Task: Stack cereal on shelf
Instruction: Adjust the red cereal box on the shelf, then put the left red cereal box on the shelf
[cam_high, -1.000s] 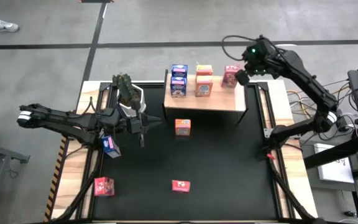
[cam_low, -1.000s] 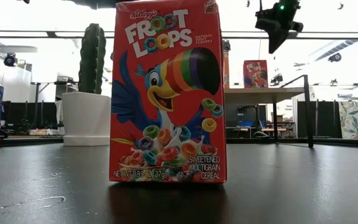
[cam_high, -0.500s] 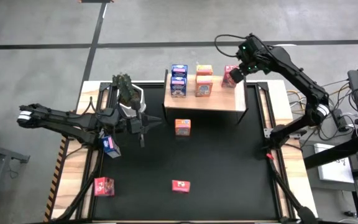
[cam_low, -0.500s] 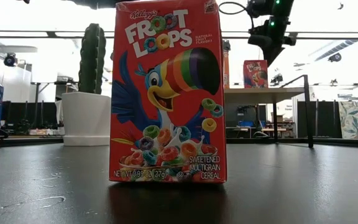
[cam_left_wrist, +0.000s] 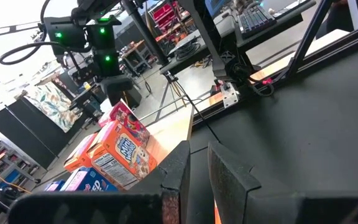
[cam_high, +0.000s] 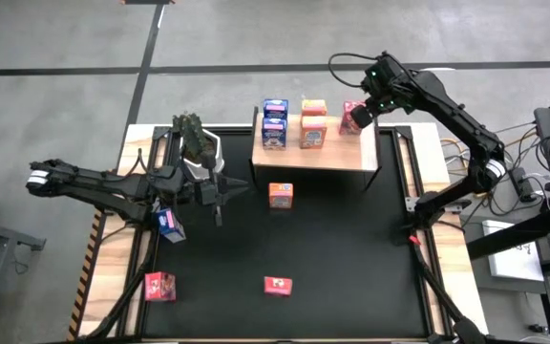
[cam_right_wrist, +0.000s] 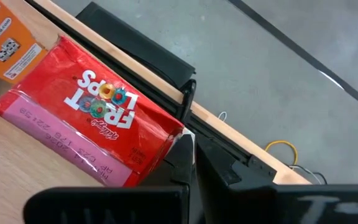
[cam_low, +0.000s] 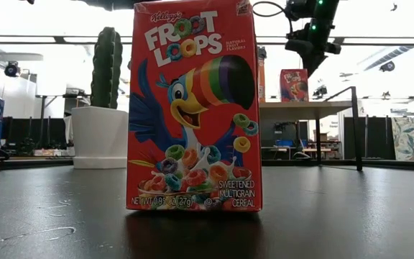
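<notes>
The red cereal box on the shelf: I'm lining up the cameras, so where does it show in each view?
High view: red box at the shelf's right end, by the right gripper.
Low view: far off on the shelf, right of centre.
Left wrist view: behind the orange boxes.
Right wrist view: fills much of the left half.
Shared landmark: the wooden shelf.

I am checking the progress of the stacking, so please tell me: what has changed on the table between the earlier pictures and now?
The right gripper, shut and empty, moved leftward from beyond the light wooden shelf board's far right corner to the red Froot Loops cardboard box standing there, nothing grasped or released. The left gripper, the white plant pot and all other boxes stayed as they were.
</notes>
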